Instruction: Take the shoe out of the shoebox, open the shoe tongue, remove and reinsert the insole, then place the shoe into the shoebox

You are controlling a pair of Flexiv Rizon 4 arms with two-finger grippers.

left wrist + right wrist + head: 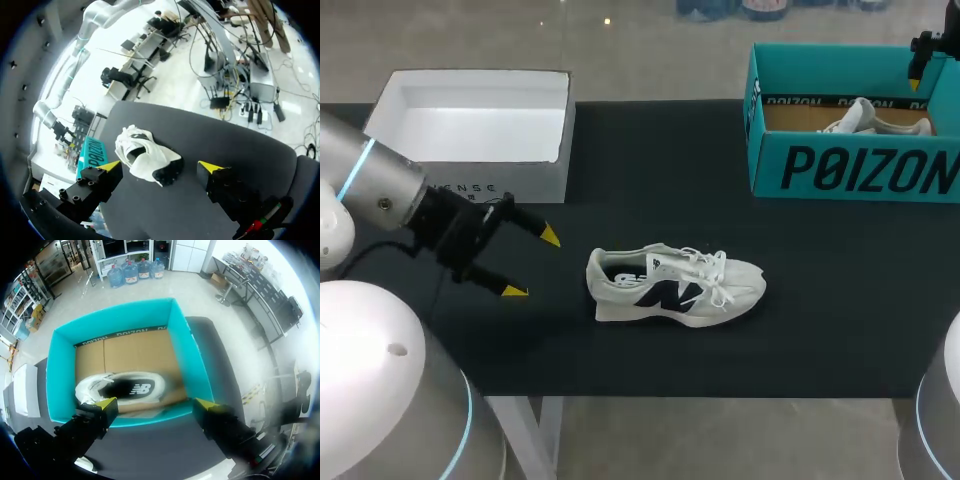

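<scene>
Head view, starting with the shoe: the white sneaker (675,285) is out on the table, upright on its sole just below the middle of the frame. Heel's to the left, toe to the right, laces on top, and there's a dark logo on the side facing the camera. The left gripper (532,264) sits to the left of it, near the heel but clearly apart from it, jaws spread wide with nothing in them. In the left wrist view the sneaker (147,157) lies just ahead of that gripper, heel end nearest, roughly in line with the gap between the jaws.

The teal shoebox (850,165) is in the upper right of the head view, open-topped and well apart from the sneaker. A second sneaker (865,118) lies inside it on the brown cardboard floor. The right gripper (156,403) hangs over the box, up at the far upper right corner of the head view. The right wrist view looks down into the shoebox (182,347), with the jaws wide apart and gripping nothing. The second sneaker (125,387) is under them, by the box's nearer long wall.

Upper left of the head view has an open white box (470,125). Everything sits on a black, matte tabletop (620,365), with both boxes along its back edge.
</scene>
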